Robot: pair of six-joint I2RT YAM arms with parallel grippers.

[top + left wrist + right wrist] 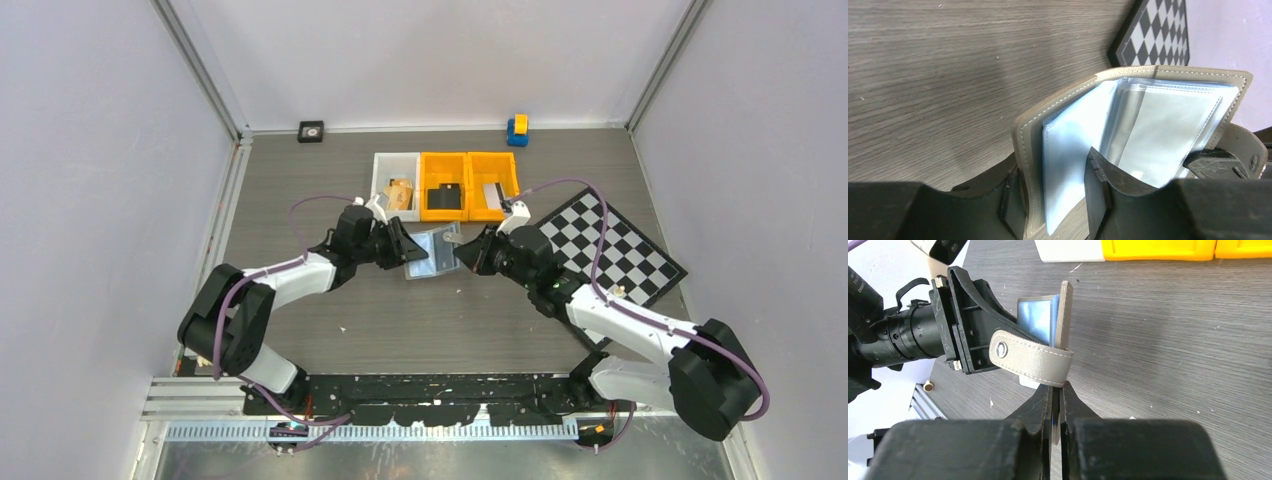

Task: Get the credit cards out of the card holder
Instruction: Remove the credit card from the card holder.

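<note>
The grey card holder (432, 255) is held open above the table between both grippers, its pale blue-grey pockets showing. My left gripper (408, 250) is closing on one cover and its sleeves; in the left wrist view (1052, 165) the card holder (1158, 125) fans open. My right gripper (468, 255) is shut on the card holder's thin edge just below its snap strap (1028, 357); the right wrist view (1058, 390) sees that cover (1064, 315) edge-on. A black card (443, 197), a silvery grey card (491, 195) and an orange-brown card (400, 193) lie in the bins. No card shows in the pockets.
A white bin (384, 170) and two orange bins (468, 160) stand in a row behind the card holder. A chessboard (610, 250) lies at the right. A blue and yellow block (517, 130) and a small black square (311, 131) sit at the back wall.
</note>
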